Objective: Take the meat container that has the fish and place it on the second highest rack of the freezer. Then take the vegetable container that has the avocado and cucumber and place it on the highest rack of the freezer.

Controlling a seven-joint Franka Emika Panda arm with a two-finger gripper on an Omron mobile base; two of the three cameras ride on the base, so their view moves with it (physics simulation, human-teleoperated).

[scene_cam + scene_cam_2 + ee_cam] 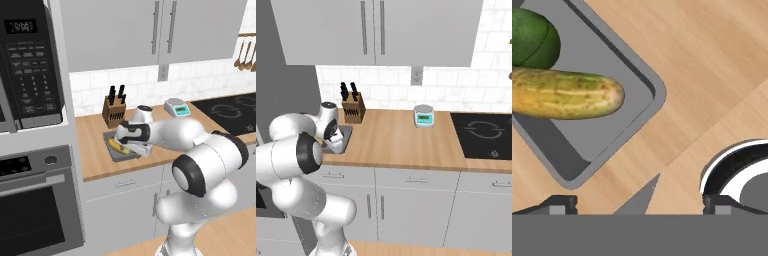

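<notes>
A grey vegetable container [656,93] lies on the wooden counter, and in it are a mottled yellow-green cucumber [562,94] and a dark green avocado [532,37]. My gripper [639,200] is open and empty, just above the counter beside the container's near corner. From the left base, the hand [136,148] hovers over the container [114,153], hiding only one end of the cucumber [115,145]. In the right base view the gripper [336,145] hangs at the container's [346,135] front edge. The meat container with the fish and the freezer are out of view.
A knife block [114,111] stands right behind the container against the tiled wall. A small scale [177,107] and a black cooktop [230,112] lie to the right. A microwave [30,65] and built-in oven [35,200] form a wall on the left.
</notes>
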